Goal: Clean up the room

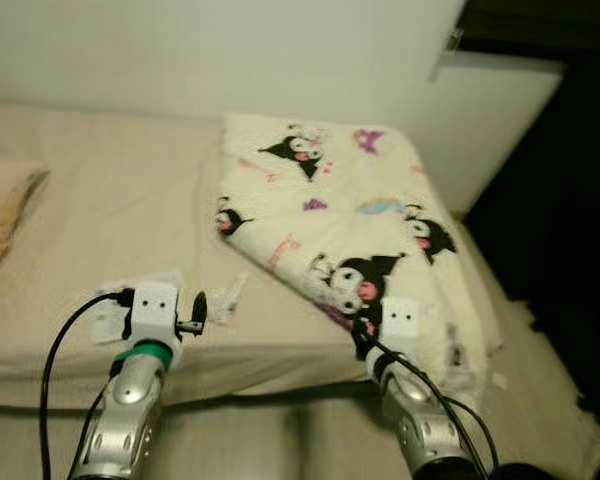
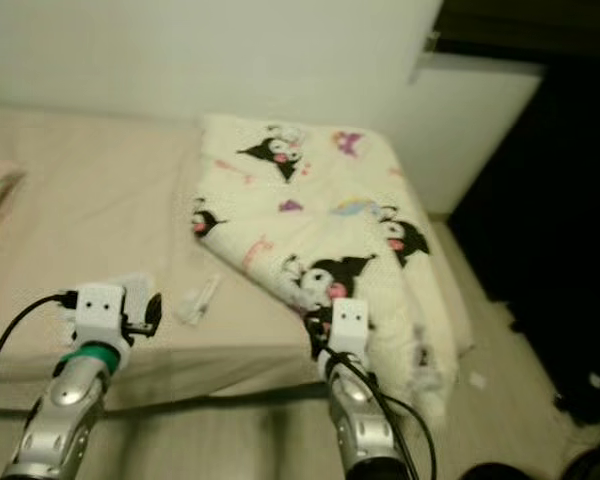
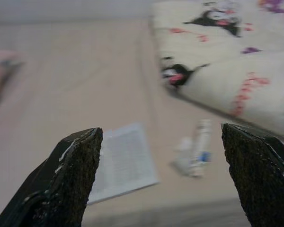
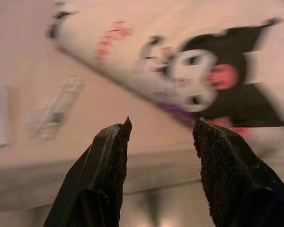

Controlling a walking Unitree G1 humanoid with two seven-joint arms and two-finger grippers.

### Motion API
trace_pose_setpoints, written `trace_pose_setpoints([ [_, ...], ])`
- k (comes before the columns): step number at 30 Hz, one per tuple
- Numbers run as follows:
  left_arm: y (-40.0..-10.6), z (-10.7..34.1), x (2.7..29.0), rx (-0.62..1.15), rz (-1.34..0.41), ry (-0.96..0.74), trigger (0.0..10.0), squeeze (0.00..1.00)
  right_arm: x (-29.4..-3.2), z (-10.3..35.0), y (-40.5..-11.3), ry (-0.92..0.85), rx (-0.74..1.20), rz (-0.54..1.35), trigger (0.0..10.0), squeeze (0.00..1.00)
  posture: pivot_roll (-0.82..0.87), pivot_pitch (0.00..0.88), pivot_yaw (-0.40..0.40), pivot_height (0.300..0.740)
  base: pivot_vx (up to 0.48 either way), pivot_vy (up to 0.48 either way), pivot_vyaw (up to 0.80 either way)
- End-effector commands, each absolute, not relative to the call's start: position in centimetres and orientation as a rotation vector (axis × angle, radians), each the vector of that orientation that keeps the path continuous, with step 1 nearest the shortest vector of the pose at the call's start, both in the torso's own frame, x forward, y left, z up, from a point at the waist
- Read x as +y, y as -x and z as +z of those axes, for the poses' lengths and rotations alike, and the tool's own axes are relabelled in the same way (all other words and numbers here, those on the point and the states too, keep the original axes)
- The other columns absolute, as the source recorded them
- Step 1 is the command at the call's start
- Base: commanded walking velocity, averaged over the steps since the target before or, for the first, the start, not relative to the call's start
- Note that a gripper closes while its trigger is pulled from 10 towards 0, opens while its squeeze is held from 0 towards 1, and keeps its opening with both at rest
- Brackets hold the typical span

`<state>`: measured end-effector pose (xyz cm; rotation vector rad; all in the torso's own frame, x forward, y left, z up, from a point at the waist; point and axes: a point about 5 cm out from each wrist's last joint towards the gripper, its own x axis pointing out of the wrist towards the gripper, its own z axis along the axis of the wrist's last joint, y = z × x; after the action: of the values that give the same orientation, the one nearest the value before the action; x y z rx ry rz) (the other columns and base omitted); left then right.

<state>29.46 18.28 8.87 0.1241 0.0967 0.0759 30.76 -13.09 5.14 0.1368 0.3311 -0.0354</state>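
No legible text anywhere; fine printed lines on the white leaflet (image 3: 125, 165) too blurred to read; blue mark on the small clear packet (image 3: 195, 151) unreadable; cartoon prints on the blanket (image 1: 350, 230), no words.

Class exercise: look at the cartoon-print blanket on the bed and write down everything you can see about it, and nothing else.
The blanket is cream-coloured soft fabric, printed with black cartoon characters with white faces plus small pink and purple motifs. It lies folded in a loose, thick bundle on the right part of the beige bed, its top edge near the wall, its lower corner hanging over the bed's front edge. The right pincer is at that lower corner, fingers open; whether it touches the fabric cannot be told. A small wrapper lies apart, beside it.
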Motion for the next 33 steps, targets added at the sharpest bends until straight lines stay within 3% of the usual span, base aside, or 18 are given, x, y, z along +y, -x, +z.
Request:
trace_pose_setpoints([
  [1,-29.4,8.8,17.9,0.092,0.064,-0.128,10.0,0.00,-14.2,4.7,-30.6,-0.189,0.342,-0.072,10.0,0.00,0.11,0.000,-0.033,0.740,0.000,0.000,0.00],
  [12,-29.5,9.2,17.9,0.083,0.035,-0.119,10.0,0.00,-15.0,5.0,-30.9,-0.177,0.328,-0.105,10.0,0.00,0.12,0.000,-0.036,0.740,0.000,0.000,0.00],
  [21,-29.6,9.2,18.1,0.087,0.039,-0.135,10.0,0.00,-14.6,5.3,-31.0,-0.112,0.302,-0.086,10.0,0.00,0.12,0.000,-0.038,0.740,0.317,0.000,0.58],
  [33,-29.6,9.0,17.9,0.098,0.026,-0.140,10.0,0.00,-14.8,5.3,-31.1,-0.147,0.297,-0.104,10.0,0.00,0.12,0.000,-0.035,0.740,0.338,0.000,0.00],
])
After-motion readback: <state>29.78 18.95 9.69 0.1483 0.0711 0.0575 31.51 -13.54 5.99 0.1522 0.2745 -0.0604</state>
